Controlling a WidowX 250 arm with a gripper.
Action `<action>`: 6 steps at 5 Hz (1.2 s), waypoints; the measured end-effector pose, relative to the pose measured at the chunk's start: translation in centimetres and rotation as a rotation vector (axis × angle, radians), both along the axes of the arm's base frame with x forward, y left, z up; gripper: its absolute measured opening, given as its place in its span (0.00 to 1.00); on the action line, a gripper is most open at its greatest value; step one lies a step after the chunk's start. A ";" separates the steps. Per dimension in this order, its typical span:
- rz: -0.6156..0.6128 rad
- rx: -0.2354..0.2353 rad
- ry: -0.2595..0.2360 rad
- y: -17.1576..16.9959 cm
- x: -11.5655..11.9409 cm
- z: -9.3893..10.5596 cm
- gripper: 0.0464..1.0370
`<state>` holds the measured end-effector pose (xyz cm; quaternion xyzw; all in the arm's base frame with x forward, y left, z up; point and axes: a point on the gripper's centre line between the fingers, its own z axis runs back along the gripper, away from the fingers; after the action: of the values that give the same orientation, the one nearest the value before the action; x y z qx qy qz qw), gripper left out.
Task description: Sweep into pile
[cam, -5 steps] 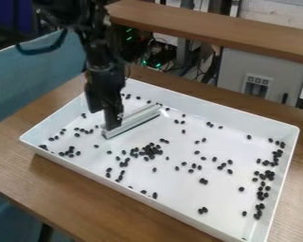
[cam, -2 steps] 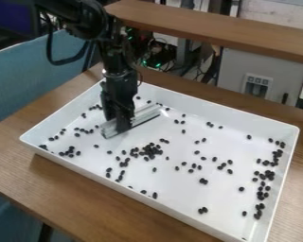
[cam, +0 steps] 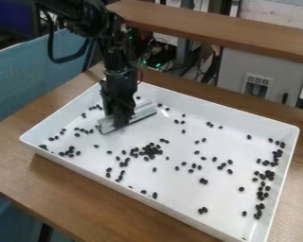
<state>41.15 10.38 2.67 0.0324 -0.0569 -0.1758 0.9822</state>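
The black gripper (cam: 121, 120) hangs down into the left back part of the white tray, shut on the middle of a pale, straight sweeper bar (cam: 143, 111). The bar lies slantwise, its near end lower left and its far end upper right; the gripper hides part of its middle. Dark bean-like pieces are scattered over the tray floor. A loose cluster (cam: 147, 150) sits in front of the bar, more pieces (cam: 68, 152) lie at the left, and a long band (cam: 265, 182) runs near the right wall.
The tray's raised white rim (cam: 227, 114) surrounds the work area on a brown wooden table (cam: 65, 189). Behind stand a wooden shelf (cam: 211, 30), a grey cabinet (cam: 262, 75) and cables. A blue panel (cam: 27, 75) is at the left.
The gripper first moved right along the bar while the bar stayed put. Since then, bar and gripper have shifted slightly together toward the tray's back left. The pieces in front look unmoved.
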 end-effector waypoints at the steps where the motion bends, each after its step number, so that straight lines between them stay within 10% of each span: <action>1: 0.039 -0.009 0.007 -1.1 0.0 -0.2 0.34; 3: 0.046 0.075 -0.001 -2.2 -5.7 2.3 0.34; 6: 0.110 0.148 -0.046 -0.5 -6.8 0.1 0.34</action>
<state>34.32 9.88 2.77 0.1118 -0.0644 -0.1246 0.9838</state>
